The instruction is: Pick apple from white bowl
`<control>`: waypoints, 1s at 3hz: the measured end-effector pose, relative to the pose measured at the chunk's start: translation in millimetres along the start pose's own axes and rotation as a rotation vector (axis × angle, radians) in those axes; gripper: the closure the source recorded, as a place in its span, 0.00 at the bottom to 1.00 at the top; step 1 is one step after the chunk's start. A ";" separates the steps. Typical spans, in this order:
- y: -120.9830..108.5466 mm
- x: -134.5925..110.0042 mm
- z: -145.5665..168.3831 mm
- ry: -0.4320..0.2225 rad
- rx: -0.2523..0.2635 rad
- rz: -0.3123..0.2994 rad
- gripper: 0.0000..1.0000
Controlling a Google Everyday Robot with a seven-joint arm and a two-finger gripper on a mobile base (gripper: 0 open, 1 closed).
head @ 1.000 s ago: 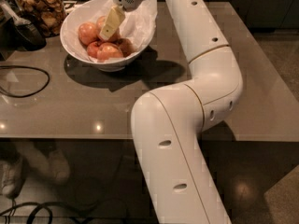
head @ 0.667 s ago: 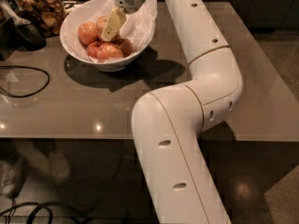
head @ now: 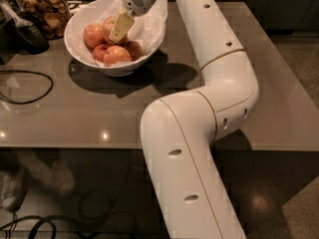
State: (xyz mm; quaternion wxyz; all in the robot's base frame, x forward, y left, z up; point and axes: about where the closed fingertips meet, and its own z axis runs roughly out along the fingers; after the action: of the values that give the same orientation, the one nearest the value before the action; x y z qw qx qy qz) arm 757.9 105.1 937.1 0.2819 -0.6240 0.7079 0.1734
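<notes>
The white bowl [head: 79,21], lined with crumpled white paper, stands on the table at the back left. It holds several pinkish-red apples. A large one [head: 117,55] lies at the front, another [head: 93,34] at the left, and a smaller, darker one [head: 134,49] at the right. My gripper [head: 121,28] reaches down into the bowl from the back right. Its cream tip is among the apples, against one at the back [head: 108,23] that it partly hides.
A glass jar of brown snacks [head: 44,6] stands behind the bowl at the left, with a dark object [head: 27,34] beside it. A black cable [head: 25,86] loops on the grey table [head: 99,113]. My white arm [head: 199,123] crosses the table's right half.
</notes>
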 end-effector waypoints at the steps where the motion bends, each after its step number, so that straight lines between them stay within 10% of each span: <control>1: 0.0 0.0 0.0 0.000 0.000 0.000 0.69; 3: 0.0 0.0 0.0 0.000 0.000 0.000 1.00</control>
State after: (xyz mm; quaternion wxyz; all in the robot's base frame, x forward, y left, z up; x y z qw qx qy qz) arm 758.0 105.2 937.1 0.2819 -0.6239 0.7079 0.1734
